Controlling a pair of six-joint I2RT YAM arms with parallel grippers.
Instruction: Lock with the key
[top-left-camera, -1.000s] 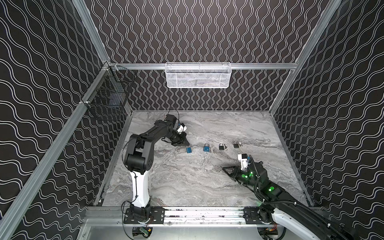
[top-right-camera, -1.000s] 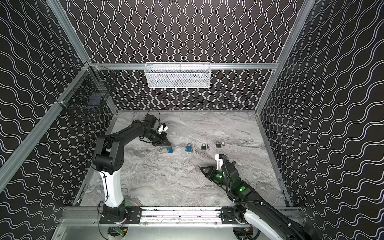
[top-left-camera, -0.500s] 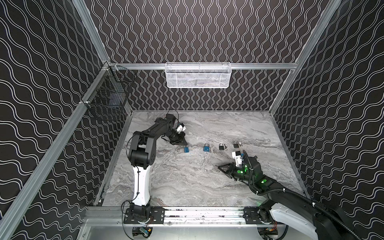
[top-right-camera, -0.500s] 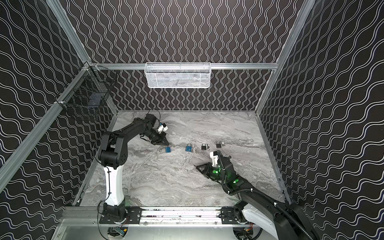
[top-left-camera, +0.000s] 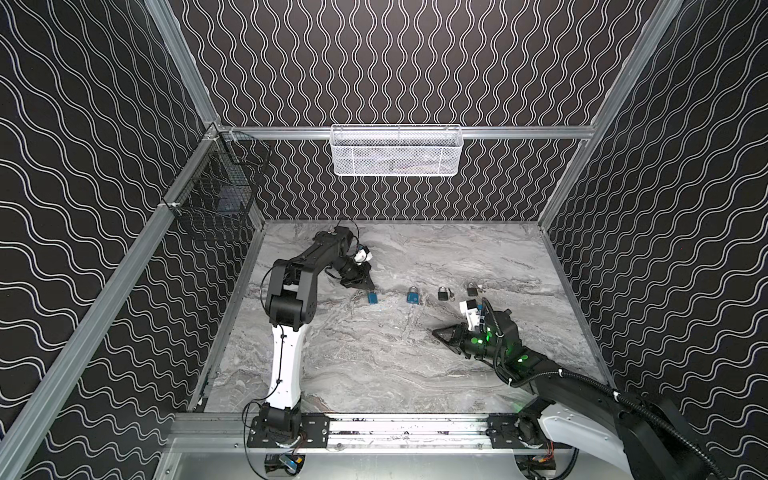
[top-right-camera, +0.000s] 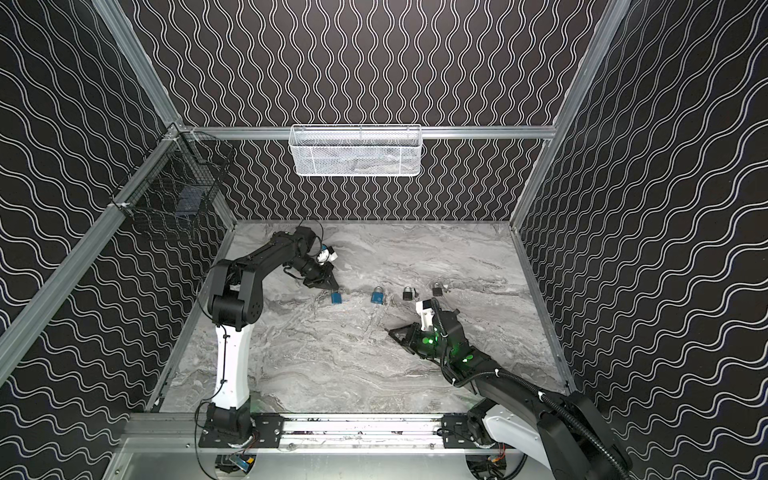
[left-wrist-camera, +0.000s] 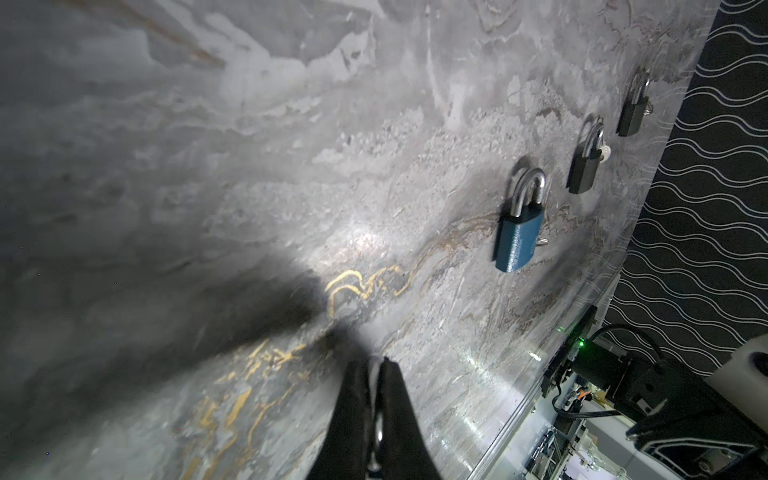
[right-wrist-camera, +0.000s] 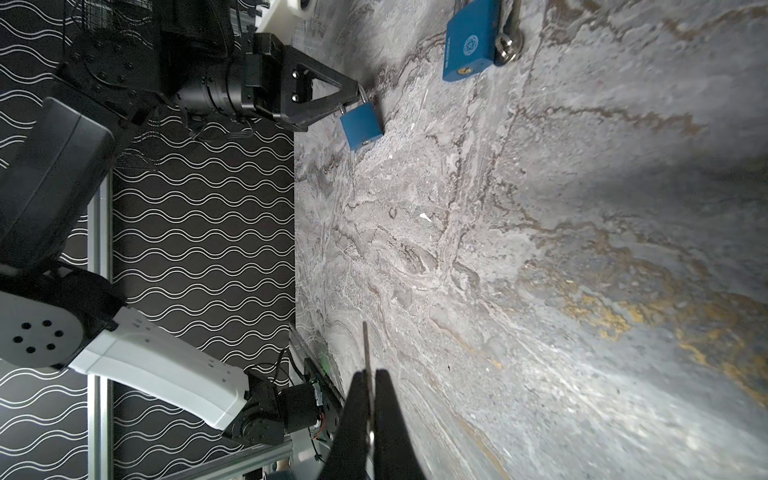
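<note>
A blue padlock (top-left-camera: 372, 296) (top-right-camera: 337, 297) lies at the left end of a row on the marble table. My left gripper (top-left-camera: 368, 286) (top-right-camera: 333, 287) is shut on its silver shackle. The right wrist view shows that grip, with the blue padlock's body (right-wrist-camera: 361, 124) hanging past the black fingertips. In the left wrist view the left gripper (left-wrist-camera: 376, 361) pinches a silvery strip and hides the lock body. My right gripper (top-left-camera: 434, 332) (right-wrist-camera: 371, 372) is shut on the key (right-wrist-camera: 365, 345). Its thin blade sticks out past the tips, well short of the lock.
A second blue padlock (top-left-camera: 412, 296) (left-wrist-camera: 519, 237) and two black padlocks (top-left-camera: 444, 294) (top-left-camera: 471, 289) lie in the same row to the right. A white mesh basket (top-left-camera: 397, 151) hangs on the back wall, and a black wire basket (top-left-camera: 216, 195) on the left wall.
My right gripper has moved a little left and farther from the front edge with the key. The left arm's elbow has swung, and the held padlock has shifted slightly left.
</note>
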